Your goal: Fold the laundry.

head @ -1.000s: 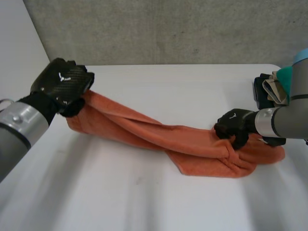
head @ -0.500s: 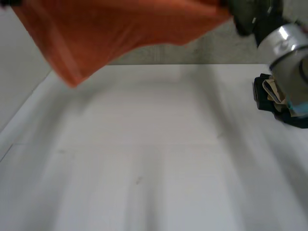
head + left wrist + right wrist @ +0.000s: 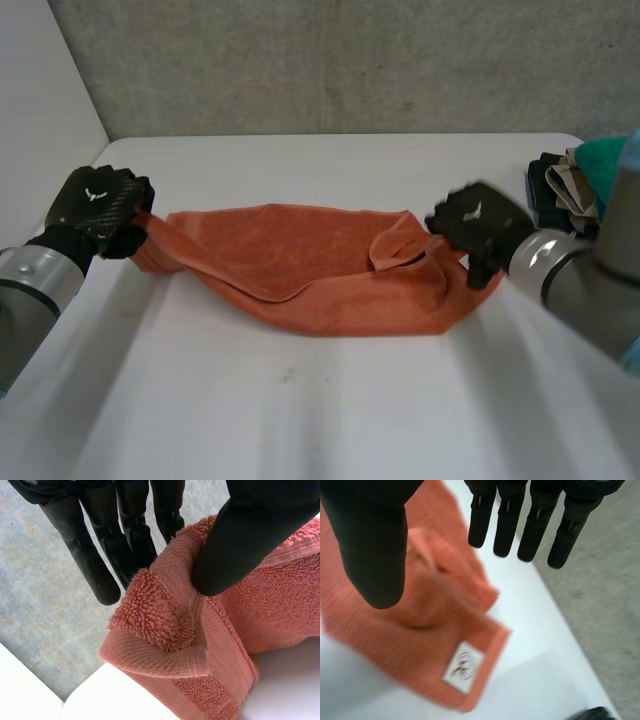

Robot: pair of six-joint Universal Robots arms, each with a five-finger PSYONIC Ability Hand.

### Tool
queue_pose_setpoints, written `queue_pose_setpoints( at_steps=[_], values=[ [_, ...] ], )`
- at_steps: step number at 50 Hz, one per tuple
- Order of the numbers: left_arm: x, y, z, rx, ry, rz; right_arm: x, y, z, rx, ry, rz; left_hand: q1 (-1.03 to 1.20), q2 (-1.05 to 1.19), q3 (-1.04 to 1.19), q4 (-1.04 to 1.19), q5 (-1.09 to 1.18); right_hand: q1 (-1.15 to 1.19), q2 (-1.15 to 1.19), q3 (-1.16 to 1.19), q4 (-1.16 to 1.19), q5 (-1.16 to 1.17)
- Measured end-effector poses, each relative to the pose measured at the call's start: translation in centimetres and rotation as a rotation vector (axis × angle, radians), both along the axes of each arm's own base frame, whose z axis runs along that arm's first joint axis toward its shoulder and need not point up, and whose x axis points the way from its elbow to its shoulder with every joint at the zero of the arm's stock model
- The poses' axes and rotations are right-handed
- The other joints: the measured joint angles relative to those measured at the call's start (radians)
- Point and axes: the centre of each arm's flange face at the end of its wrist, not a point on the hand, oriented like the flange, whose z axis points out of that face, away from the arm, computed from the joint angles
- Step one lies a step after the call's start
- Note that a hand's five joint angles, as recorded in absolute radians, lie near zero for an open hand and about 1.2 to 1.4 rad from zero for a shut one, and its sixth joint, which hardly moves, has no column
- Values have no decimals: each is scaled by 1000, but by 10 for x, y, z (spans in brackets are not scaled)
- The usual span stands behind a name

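The left arm is reaching in over the table's (image 3: 320,410) left edge, and the left hand (image 3: 95,208) is sitting knuckles-up at the towel's (image 3: 300,262) left end. In the left wrist view, its thumb (image 3: 240,535) is pressing down on the towel's hemmed corner (image 3: 165,625) while the fingers (image 3: 95,565) are running straight behind the cloth. The hand is pinching that corner.

The right arm is coming in from the right, and the right hand (image 3: 472,225) is hovering at the towel's right end, back of the hand up. In the right wrist view, its fingers (image 3: 507,525) are pointing straight out, spread away from the thumb (image 3: 372,550), with nothing between them, so this hand is holding nothing. The towel's corner (image 3: 420,640), with a white label (image 3: 462,667), is lying flat on the table beneath the thumb.

The towel is lying across the middle of the table with its long axis running left to right, from one hand to the other. Its middle is sagging toward the near side, and a fold is bunching up near the right hand. Some clothes (image 3: 562,195) are sitting at the table's right edge, just beyond the right hand.
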Motion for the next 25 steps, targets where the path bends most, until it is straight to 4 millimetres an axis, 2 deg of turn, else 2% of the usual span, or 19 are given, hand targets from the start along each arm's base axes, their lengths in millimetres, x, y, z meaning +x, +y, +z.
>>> queue_pose_setpoints(
  at_steps=[2, 4, 7, 9, 13, 17, 25],
  values=[
    [1, 2, 0, 15, -2, 3, 0, -3, 22, -11, -28, -10, 0, 0, 0, 0, 0, -53, -56, -54, -62, -59],
    [1, 3, 0, 23, -2, 4, 0, -5, 31, -8, -40, -13, 0, 0, 0, 0, 0, -74, -68, -71, -83, -79],
    [1, 6, 1, 35, 0, 4, 4, -12, 40, 15, -42, -9, 0, 0, 0, 0, 0, -88, -70, -81, -96, -93],
    [1, 8, 2, 40, 2, 3, 9, -16, 38, 50, -23, 3, 0, 0, 0, 0, 0, -88, -70, -81, -95, -93],
    [1, 12, 5, 42, 6, 0, 17, -22, 27, 122, 38, 34, 0, 0, 0, 0, 0, -88, -70, -81, -93, -84],
    [0, 17, 13, 36, 13, -3, 24, -33, -1, 200, 145, 62, 0, 0, 0, 0, 0, -85, -70, -80, -93, -64],
    [1, 18, 18, 28, 16, -1, 24, -63, -40, 143, 180, 29, 0, 0, 0, 0, 0, -85, -68, -78, -92, -49]
  ],
)
